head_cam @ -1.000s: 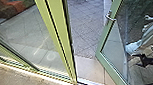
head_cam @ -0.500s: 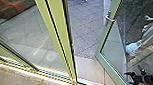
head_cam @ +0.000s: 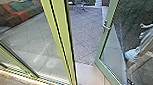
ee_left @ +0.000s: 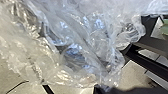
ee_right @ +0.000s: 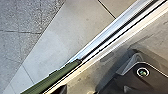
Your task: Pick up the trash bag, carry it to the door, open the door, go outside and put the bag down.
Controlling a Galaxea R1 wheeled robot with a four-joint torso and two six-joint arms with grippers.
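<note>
Trash bag (ee_left: 75, 50) bunched by left wrist, door (head_cam: 102, 44) open on right; we judged its loose plastic might snag the post (head_cam: 63, 41), but couldn't tell how left gripper or right gripper (head_cam: 127, 84) stood.

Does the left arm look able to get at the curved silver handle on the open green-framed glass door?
Probably not easily: the crumpled clear plastic bag bunches up close before its wrist camera, and in the head view the handle sits right of the yellow-green post, on the door.

Grey paving (head_cam: 86, 37) beyond green-framed glass (head_cam: 25, 47)
</note>
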